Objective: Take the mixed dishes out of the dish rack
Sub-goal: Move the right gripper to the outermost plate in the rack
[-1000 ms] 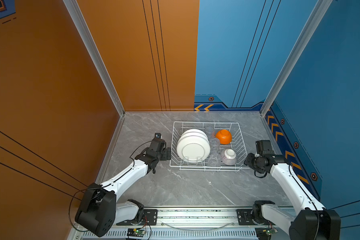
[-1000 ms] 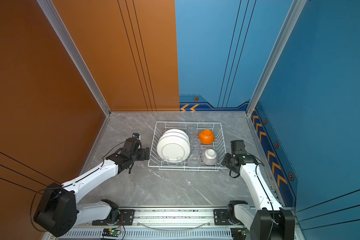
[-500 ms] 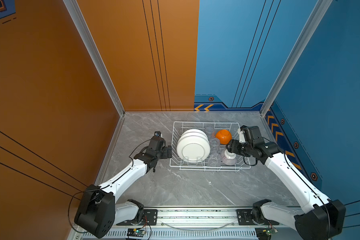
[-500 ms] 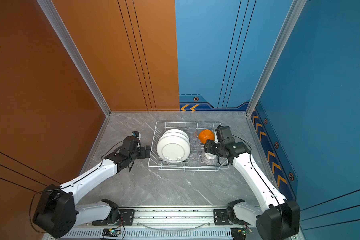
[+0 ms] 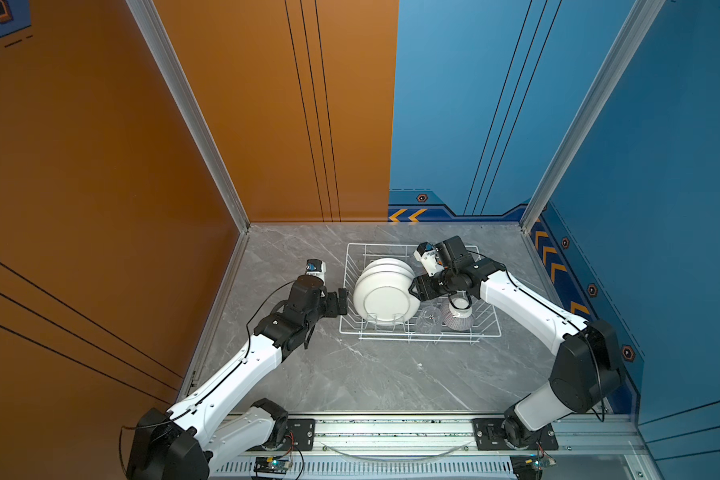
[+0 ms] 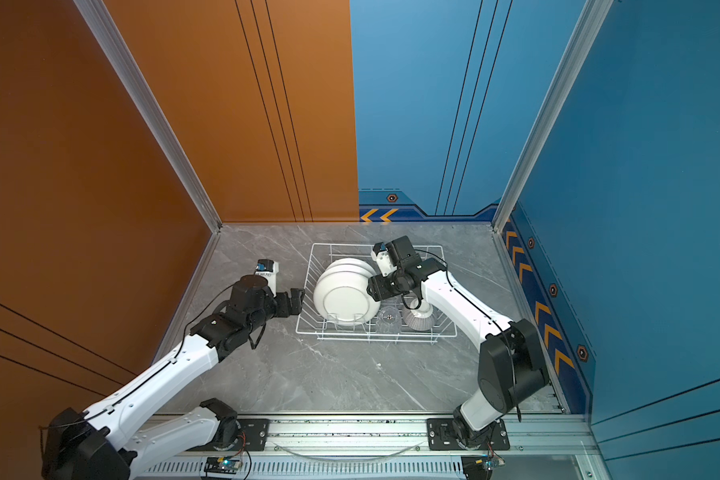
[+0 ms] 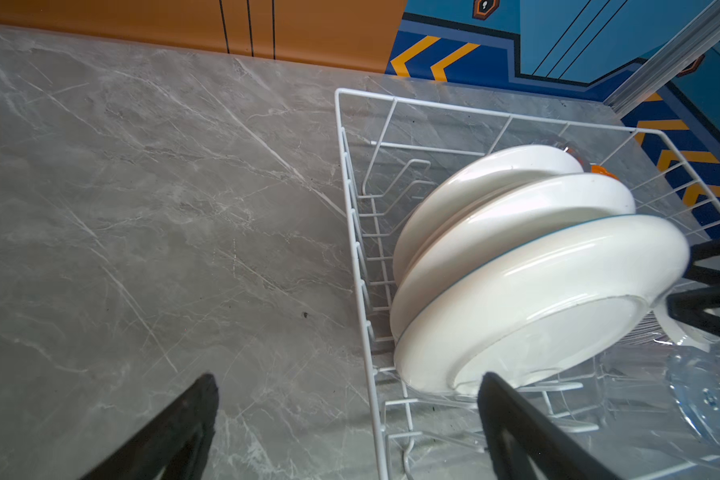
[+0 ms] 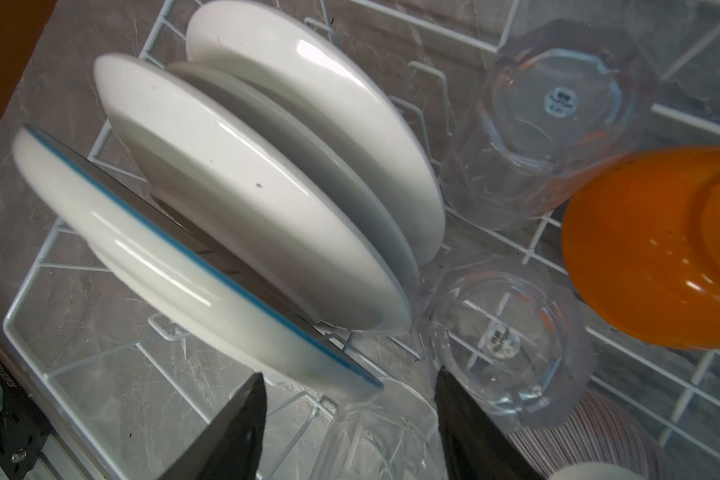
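Note:
The white wire dish rack [image 5: 485, 328] [image 6: 443, 330] holds four upright white-backed plates [image 5: 385, 293] [image 6: 346, 297] [image 7: 528, 286] [image 8: 233, 208], clear tumblers [image 5: 429, 320] [image 8: 504, 336], a grey-striped bowl [image 5: 456, 318] [image 6: 418, 318] and an orange bowl [image 8: 657, 249], which the right arm hides in both top views. My right gripper [image 5: 414, 289] [image 6: 373, 289] [image 8: 350, 395] is open over the rack, its tips on either side of the front plate's blue-edged rim without clamping it. My left gripper [image 5: 341, 301] [image 6: 298, 301] [image 7: 348, 376] is open at the rack's left wall.
Orange wall panels stand close on the left and blue ones at the back and right. Grey marble tabletop [image 5: 371, 374] stretches in front of the rack and to its left [image 7: 142, 208]. The arms' metal base rail [image 5: 391, 428] runs along the front edge.
My right arm swung from outside the rack's right side in over the rack, up to the front plate's right edge. My left gripper edged a little closer to the rack.

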